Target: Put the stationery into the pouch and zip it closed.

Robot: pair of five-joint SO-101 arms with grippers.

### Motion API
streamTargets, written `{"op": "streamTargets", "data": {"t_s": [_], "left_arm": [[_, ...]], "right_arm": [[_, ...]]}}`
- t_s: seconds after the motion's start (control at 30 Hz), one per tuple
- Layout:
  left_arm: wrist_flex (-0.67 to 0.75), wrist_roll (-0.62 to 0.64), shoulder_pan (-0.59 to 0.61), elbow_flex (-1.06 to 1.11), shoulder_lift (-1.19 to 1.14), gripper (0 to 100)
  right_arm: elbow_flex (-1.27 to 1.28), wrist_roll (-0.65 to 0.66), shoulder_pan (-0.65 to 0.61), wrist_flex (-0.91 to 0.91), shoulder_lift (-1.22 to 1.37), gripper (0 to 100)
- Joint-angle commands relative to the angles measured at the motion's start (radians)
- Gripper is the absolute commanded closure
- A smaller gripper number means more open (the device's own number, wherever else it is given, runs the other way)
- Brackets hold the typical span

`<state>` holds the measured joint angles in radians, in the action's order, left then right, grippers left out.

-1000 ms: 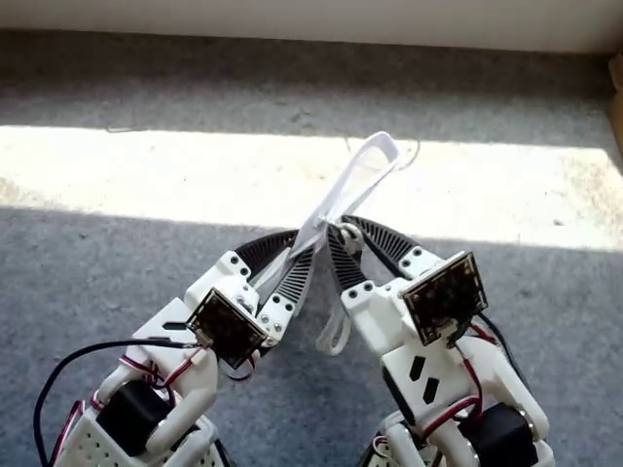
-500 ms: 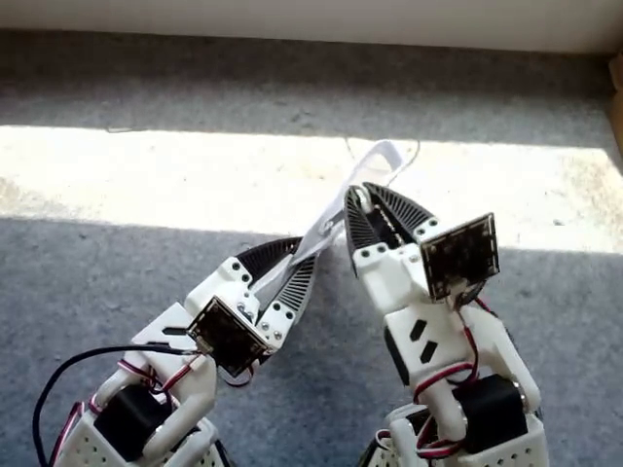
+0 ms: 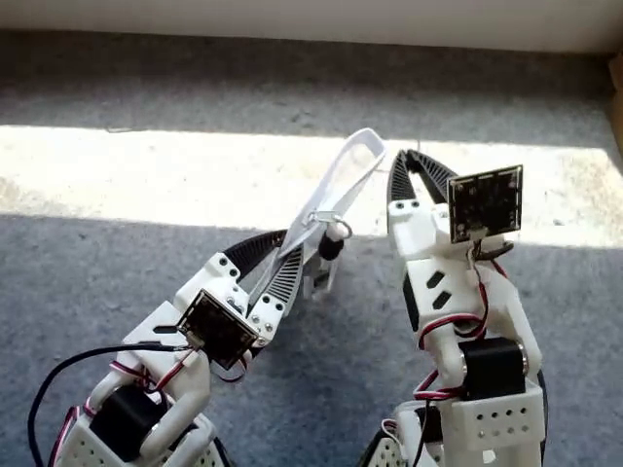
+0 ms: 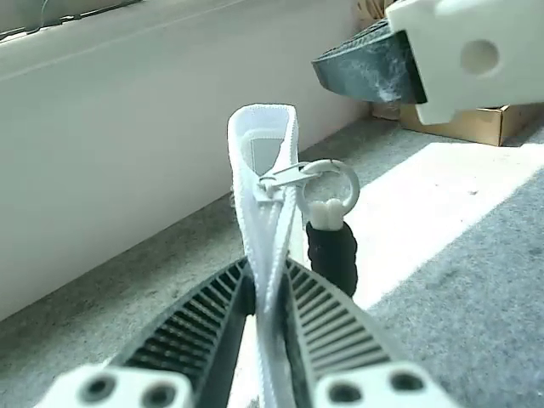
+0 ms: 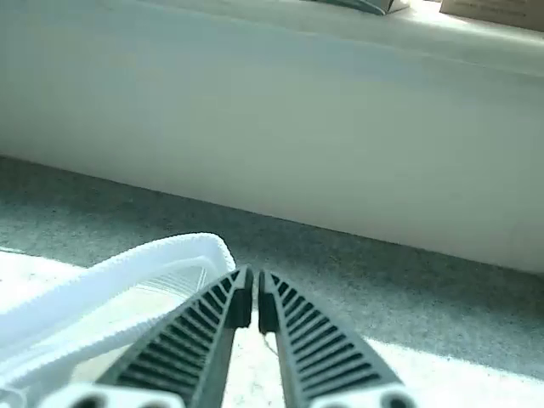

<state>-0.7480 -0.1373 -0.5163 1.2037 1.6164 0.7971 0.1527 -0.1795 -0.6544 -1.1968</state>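
The left fingers point(image 3: 295, 249) are pressed together on a flat white fabric pouch with a zip along its edge point(image 3: 343, 183), pinching it partway along its length. The pouch stands edge-on between them, and its looped end rises beyond their tips. In the left wrist view the left fingers point(image 4: 252, 287) clamp the pouch point(image 4: 259, 161) from both sides. A small metal zip pull with a round ring point(image 4: 327, 183) sits on the zip just past the fingertips. A short black cord tag point(image 4: 331, 251) hangs from the ring, close beside one finger.

The right fingers point(image 3: 402, 161) are shut against each other with nothing between them. They are held off the grey carpeted surface point(image 3: 117, 282), just beside the pouch's far end and not touching it. From the right wrist view the right fingers point(image 5: 246, 293) meet at their tips, and the pouch's white looped edge point(image 5: 127, 272) lies near them to one side. Beyond the left fingers a bright sunlit band point(image 3: 146, 175) crosses the surface.
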Motion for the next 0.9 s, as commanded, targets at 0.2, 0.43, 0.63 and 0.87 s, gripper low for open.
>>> {"op": "streamTargets", "data": {"t_s": [0.2,0.43,0.63,0.87], "left_arm": [[-0.008,0.002,0.019,-0.008,0.001,99],[-0.008,0.002,0.019,-0.007,0.001,99],[-0.008,0.002,0.019,-0.007,0.001,99],[-0.008,0.002,0.019,-0.007,0.001,99]], "right_arm": [[-0.097,-0.046,0.012,-0.151,-0.012,88.6],[-0.197,-0.107,-0.024,-0.367,-0.119,78.6],[-0.219,-0.087,-0.134,-0.467,-0.214,78.6],[-0.211,-0.032,-0.335,-0.487,-0.239,78.6]]}}
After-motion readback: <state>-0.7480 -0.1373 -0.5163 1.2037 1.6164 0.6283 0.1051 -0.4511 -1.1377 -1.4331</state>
